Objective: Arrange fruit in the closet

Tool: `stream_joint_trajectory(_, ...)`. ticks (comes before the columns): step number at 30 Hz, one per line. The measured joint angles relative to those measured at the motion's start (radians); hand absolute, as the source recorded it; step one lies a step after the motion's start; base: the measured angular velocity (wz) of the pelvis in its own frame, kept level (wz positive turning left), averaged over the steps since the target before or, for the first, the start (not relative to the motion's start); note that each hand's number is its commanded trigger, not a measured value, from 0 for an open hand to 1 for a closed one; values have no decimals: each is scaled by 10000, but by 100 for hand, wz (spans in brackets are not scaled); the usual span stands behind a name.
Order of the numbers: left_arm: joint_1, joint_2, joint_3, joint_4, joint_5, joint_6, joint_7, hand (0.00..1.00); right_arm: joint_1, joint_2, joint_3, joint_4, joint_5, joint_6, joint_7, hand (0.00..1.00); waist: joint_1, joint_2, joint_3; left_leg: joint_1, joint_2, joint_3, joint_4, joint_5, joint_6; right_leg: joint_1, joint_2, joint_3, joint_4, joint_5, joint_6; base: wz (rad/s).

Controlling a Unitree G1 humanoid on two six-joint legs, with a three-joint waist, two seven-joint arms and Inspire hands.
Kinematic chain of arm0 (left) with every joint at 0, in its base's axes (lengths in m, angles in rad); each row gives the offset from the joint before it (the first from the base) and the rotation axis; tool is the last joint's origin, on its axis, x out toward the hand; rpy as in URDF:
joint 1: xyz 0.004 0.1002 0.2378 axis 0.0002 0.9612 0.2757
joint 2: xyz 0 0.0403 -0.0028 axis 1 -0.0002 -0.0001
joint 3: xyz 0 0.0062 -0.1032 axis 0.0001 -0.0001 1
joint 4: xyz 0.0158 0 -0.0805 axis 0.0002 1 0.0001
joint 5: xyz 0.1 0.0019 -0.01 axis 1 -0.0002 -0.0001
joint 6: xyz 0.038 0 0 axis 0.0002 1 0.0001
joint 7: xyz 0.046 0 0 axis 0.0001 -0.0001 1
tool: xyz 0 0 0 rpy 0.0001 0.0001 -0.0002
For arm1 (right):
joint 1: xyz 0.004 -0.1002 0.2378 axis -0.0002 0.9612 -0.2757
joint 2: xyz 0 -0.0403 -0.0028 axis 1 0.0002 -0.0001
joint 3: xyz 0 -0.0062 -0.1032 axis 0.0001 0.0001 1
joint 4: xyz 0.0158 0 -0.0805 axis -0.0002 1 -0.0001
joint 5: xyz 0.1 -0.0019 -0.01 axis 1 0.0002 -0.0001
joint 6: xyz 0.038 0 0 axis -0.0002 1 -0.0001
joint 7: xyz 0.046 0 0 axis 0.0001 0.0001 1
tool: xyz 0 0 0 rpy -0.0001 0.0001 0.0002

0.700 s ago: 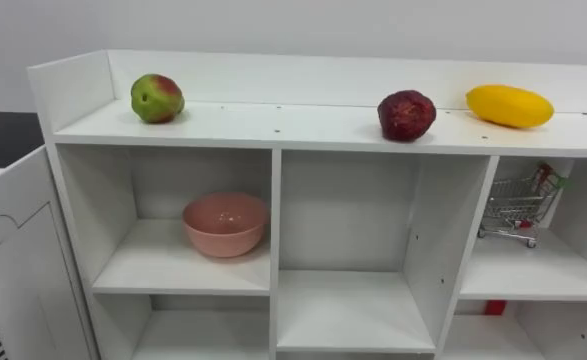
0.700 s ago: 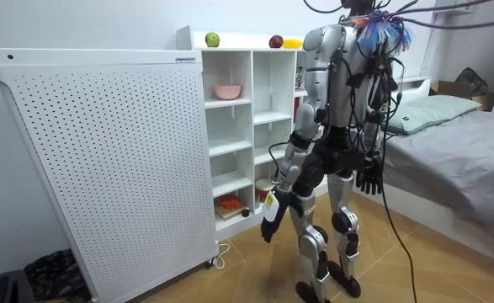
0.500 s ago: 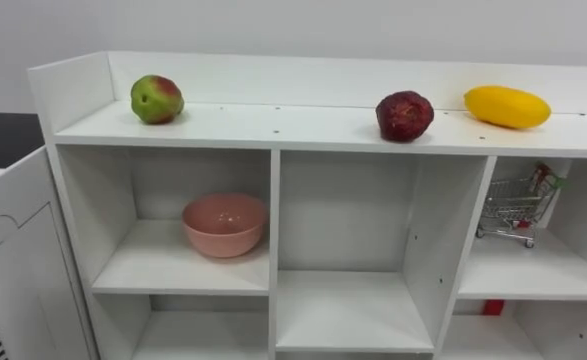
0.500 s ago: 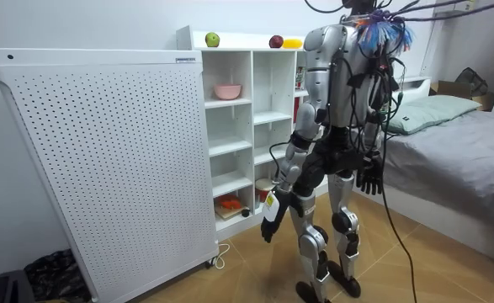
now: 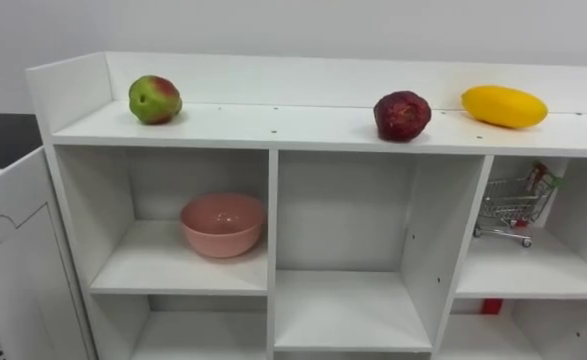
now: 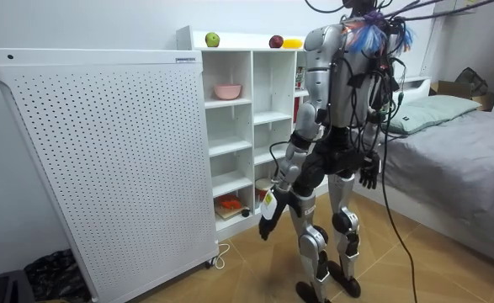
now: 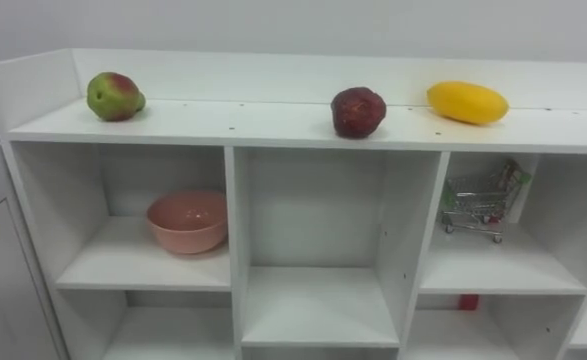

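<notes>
**A:** How far along is the fruit?

**B:** Hardly begun, I'd say. All three pieces lie on the top board of the white closet (image 5: 273, 122). A green-red fruit (image 5: 155, 99) is at the left end, a dark red fruit (image 5: 402, 115) is right of the middle, and a yellow fruit (image 5: 504, 106) is near it on the right, not touching.

**A:** Anything in the compartments?

**B:** A pink bowl (image 5: 222, 224) in the upper left one, with nothing in it as far as I can see. A toy shopping cart (image 5: 511, 208) stands in the upper right.

**A:** And the hands?

**B:** The robot stands facing the closet with its arms down. The left hand (image 6: 268, 217) and right hand (image 6: 369, 172) hang with fingers loosely apart, holding nothing.

**A:** So what's left?

**B:** Probably everything. No fruit has been picked up or placed yet.
</notes>
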Motion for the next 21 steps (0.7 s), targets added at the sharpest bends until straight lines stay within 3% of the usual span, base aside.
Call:
stream_joint_trajectory(2,8,20,87,-70,-8,-169,127,0,-48,-6,-260,-351,380,-299,-265,0,-41,-20,2,-2,-1,5,7,0,0,-54,-7,-33,6,0,1,0)
stream_joint_trajectory(6,18,83,443,-71,-43,-566,199,0,-298,-12,-1075,-1755,362,-504,-774,0,-79,-33,9,-35,1,142,-2,1,1,-99,-5,2,14,0,1,-10)
stream_joint_trajectory(13,-14,138,314,-209,-114,-1029,789,0,-441,10,-958,-7058,-304,-1245,-1982,0,-24,-56,29,-106,7,303,-10,1,0,-308,10,200,10,3,4,-7)
stream_joint_trajectory(15,68,146,176,-373,-108,-1067,839,0,-397,8,-857,-8394,-678,-1413,-2344,0,-26,16,-28,-116,13,311,-34,1,0,-337,23,216,12,3,3,0)
stream_joint_trajectory(17,154,168,59,-322,-106,-1088,979,0,-393,2,-626,-9581,-881,-1814,-2721,0,2,-33,-67,-118,16,350,-29,3,-2,-380,27,273,11,3,3,-2)
stream_joint_trajectory(21,314,160,-155,-364,-39,-1123,1046,0,-344,-7,-292,-11218,-1449,-1854,-2928,0,31,-94,-119,-156,9,372,-28,6,-3,-435,11,314,9,4,4,-1)
